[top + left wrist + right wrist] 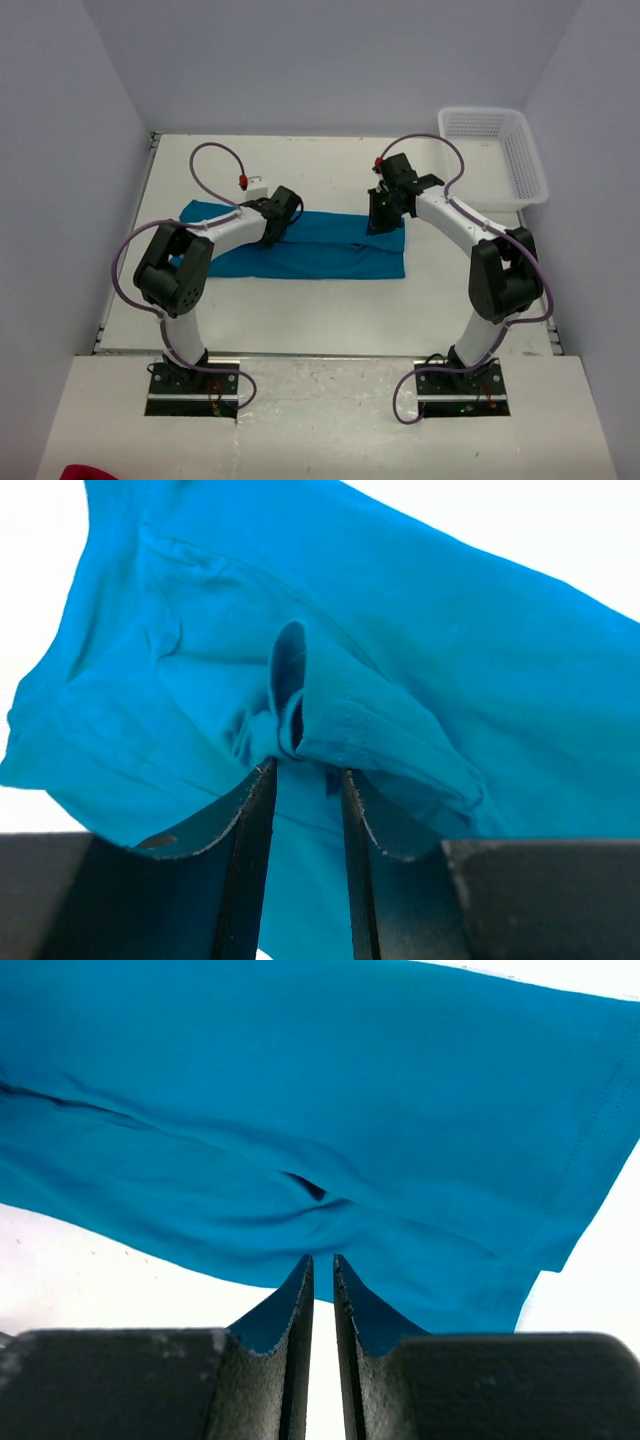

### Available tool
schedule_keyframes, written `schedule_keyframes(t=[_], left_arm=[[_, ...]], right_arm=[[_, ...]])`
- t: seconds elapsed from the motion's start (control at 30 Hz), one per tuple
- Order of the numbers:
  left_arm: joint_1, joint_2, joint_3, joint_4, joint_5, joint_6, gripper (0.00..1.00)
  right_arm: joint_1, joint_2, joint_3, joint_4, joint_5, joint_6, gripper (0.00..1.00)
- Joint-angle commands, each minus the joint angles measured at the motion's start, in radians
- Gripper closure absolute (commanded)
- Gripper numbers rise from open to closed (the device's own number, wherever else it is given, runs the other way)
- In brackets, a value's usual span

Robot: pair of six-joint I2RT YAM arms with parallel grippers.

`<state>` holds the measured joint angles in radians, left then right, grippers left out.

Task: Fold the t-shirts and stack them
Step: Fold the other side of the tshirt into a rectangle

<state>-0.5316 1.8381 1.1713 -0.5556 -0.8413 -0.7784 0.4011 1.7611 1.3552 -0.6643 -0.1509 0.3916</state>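
**Item: t-shirt [330, 255], teal-blue, one seen.**
Location: middle of the white table [300, 330], between the two arms. It lies as a long band running left to right, apparently already folded lengthwise, with neither end held by an arm.

**Left gripper [305, 772].** Closing on a bunched fold of cloth. The fingers [252, 825] stand narrowly apart, with gathered cloth filling the gap at their tips.

**Right gripper [319, 1262].** Nearly together, empty and held still above the cloth, which spreads away flat and taut beyond the tips.

Reason for the right gripper's wait (a judgement): the left gripper is working the cloth alone for now.

**Basket [530, 175], white plastic.** It stands at the far right corner, well apart from the shirt, and its purpose is not evident.

Hard to make out:
- From above, the wrists cover both sets of fingertips.
- Neck and sleeves cannot be identified with confidence.
- The number of layers in the band cannot be counted.
- No second shirt or stack is visible.
- A red object [88, 472] is cut off at the lower left edge and cannot be identified.
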Motion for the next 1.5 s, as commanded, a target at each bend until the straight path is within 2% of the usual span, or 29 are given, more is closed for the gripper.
schedule_keyframes(t=[0.0, 0.17, 0.4, 0.57, 0.7, 0.9, 1.1, 1.2, 1.27, 1.4, 1.47], left_arm=[[-0.004, 0.013, 0.053, -0.067, -0.105, -0.074, 0.67], [0.002, 0.049, 0.088, -0.154, -0.153, -0.137, 0.68], [0.039, 0.101, 0.148, -0.181, -0.153, -0.130, 0.71], [0.076, 0.107, 0.186, -0.176, -0.145, -0.093, 0.90], [0.085, 0.086, 0.206, -0.185, -0.151, -0.075, 1.00], [0.120, 0.088, 0.267, -0.202, -0.159, -0.029, 1.00], [0.234, 0.154, 0.358, -0.190, -0.139, 0.059, 1.00], [0.310, 0.202, 0.422, -0.222, -0.127, 0.084, 0.94], [0.317, 0.204, 0.445, -0.222, -0.117, 0.094, 0.89], [0.308, 0.120, 0.377, -0.156, -0.090, 0.117, 0.60], [0.300, 0.077, 0.320, -0.087, -0.049, 0.148, 0.52]], right_arm=[[0.004, -0.020, 0.001, 0.019, -0.012, -0.010, 0.86], [0.002, -0.017, 0.009, 0.020, -0.018, -0.010, 0.86], [0.004, -0.015, 0.010, 0.019, -0.024, -0.013, 0.86], [0.002, -0.014, 0.012, 0.015, -0.021, -0.014, 0.86], [0.004, -0.008, 0.013, 0.019, -0.024, -0.013, 0.86], [0.004, -0.003, 0.013, 0.019, -0.021, -0.013, 0.86], [0.004, -0.002, 0.015, 0.012, -0.013, -0.016, 0.86], [0.004, 0.000, 0.010, 0.015, -0.015, -0.014, 0.86], [0.004, 0.006, 0.012, 0.015, -0.018, -0.014, 0.86], [0.002, 0.014, 0.010, 0.023, -0.029, -0.011, 0.86], [0.004, 0.020, 0.012, 0.025, -0.033, -0.010, 0.86]])
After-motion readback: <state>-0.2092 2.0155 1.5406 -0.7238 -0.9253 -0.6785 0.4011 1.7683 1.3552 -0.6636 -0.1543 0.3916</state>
